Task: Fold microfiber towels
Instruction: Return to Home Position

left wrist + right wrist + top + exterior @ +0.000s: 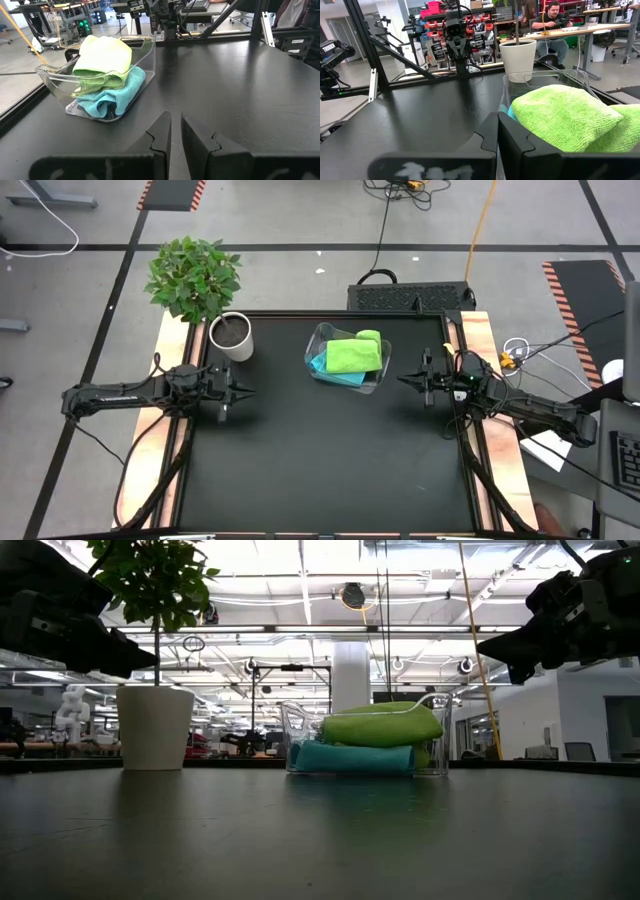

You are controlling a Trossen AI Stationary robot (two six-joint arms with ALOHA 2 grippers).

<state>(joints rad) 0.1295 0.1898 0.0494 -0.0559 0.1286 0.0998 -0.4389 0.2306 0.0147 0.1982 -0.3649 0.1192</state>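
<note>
Three microfiber towels lie folded and stacked in a clear plastic bin (316, 340) at the table's far middle. The bright green one (352, 355) is on top, the pale yellow-green one (371, 336) lies at its far side, and the turquoise one (324, 365) is underneath. My left gripper (250, 390) hovers over the table's left side, pointing right across the table, with a narrow gap between its fingers (175, 122). My right gripper (400, 378) hovers right of the bin, shut (498, 125) and holding nothing.
A potted plant in a white pot (231, 336) stands at the far left, close to the bin. The black tabletop (320, 470) stretches bare toward the near edge. Beyond the table, a person (552, 20) sits at a desk.
</note>
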